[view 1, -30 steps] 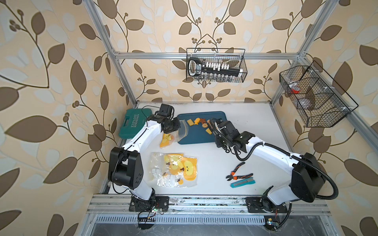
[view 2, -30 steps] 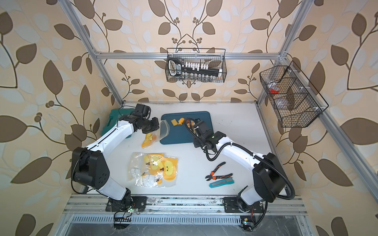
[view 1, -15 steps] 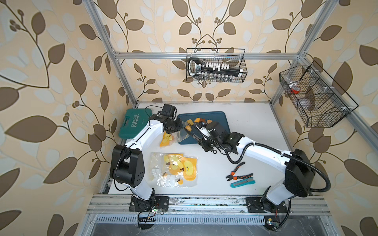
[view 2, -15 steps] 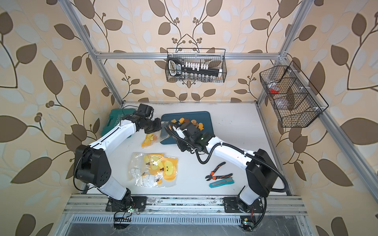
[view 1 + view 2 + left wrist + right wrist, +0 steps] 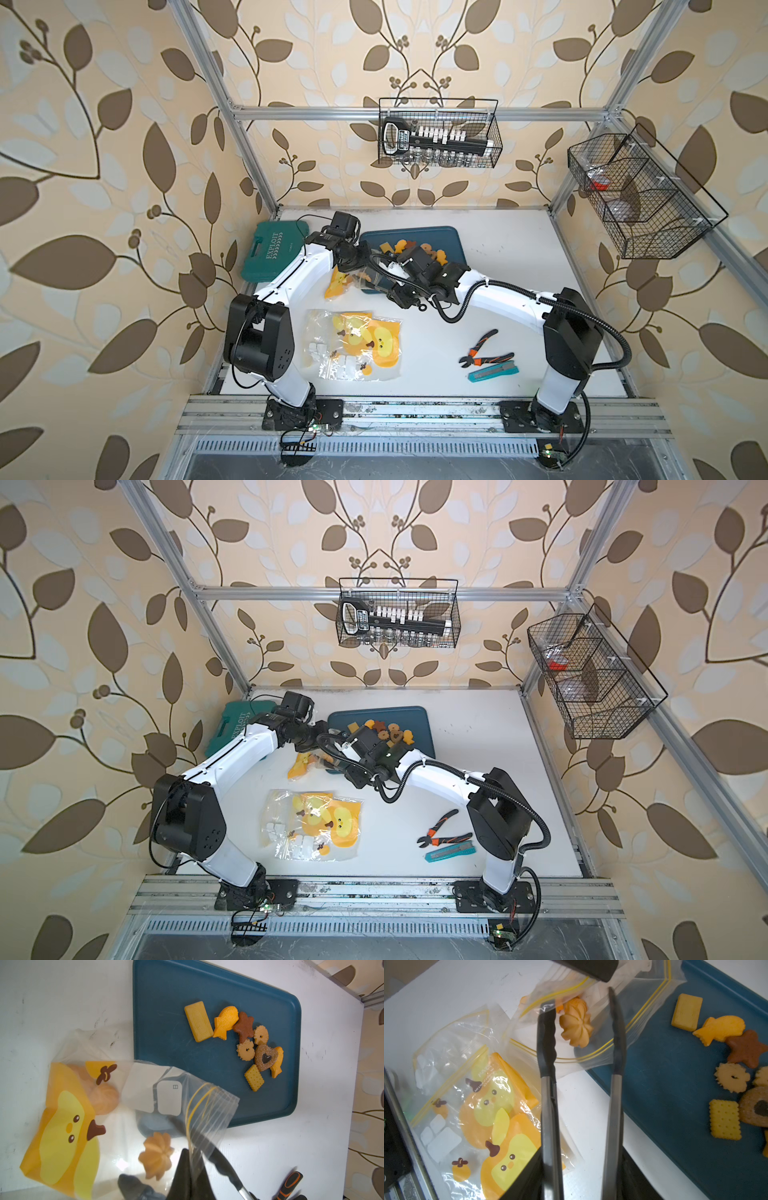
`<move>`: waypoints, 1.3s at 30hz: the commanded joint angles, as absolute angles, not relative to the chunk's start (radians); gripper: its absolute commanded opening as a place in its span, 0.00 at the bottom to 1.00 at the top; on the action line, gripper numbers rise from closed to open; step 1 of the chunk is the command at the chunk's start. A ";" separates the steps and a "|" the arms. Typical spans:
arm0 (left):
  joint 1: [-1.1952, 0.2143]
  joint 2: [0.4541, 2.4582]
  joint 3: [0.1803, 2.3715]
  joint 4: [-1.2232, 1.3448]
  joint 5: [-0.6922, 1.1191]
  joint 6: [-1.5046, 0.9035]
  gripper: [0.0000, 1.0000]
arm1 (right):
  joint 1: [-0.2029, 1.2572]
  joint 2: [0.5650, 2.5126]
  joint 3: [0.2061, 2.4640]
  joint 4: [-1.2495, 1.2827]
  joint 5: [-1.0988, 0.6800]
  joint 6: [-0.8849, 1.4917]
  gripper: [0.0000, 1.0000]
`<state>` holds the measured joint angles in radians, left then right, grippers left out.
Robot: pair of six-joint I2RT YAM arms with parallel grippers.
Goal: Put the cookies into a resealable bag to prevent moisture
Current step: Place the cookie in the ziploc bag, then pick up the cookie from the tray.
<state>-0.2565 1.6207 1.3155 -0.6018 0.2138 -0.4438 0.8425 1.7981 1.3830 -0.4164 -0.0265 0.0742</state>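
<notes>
While left gripper (image 5: pixel 188 1169) pinches bag (image 5: pixel 68 1118) rim, right gripper (image 5: pixel 398 286) holds tongs (image 5: pixel 549 1047), grippers close together; flower cookie (image 5: pixel 576 1022) loose in bag mouth, others inside; roughly eight cookies (image 5: pixel 245 1043) left on tray (image 5: pixel 166 1001); sealing undone.

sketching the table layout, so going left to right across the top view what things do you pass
green plastic tool case → pile of clear duck-print bags → dark blue plastic tray → orange-handled pliers → black wire basket on the side wall

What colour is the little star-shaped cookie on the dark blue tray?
Reddish brown. The star-shaped cookie shows best in the left wrist view.
</notes>
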 commanded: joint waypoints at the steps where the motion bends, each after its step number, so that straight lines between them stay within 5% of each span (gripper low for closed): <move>1: -0.267 1.618 1.350 -0.597 0.227 -0.422 0.00 | 0.846 1.736 1.359 -0.380 0.003 0.076 0.55; 17: -0.265 1.574 1.332 -0.591 0.172 -0.437 0.00 | 0.764 1.318 0.858 -0.144 0.244 0.363 0.49; 26: -0.266 1.566 1.328 -0.588 0.168 -0.439 0.00 | 0.564 1.433 0.861 -0.277 -0.040 0.288 0.48; 39: -0.265 1.563 1.329 -0.597 0.157 -0.434 0.00 | 0.553 1.641 1.027 -0.368 0.083 0.265 0.57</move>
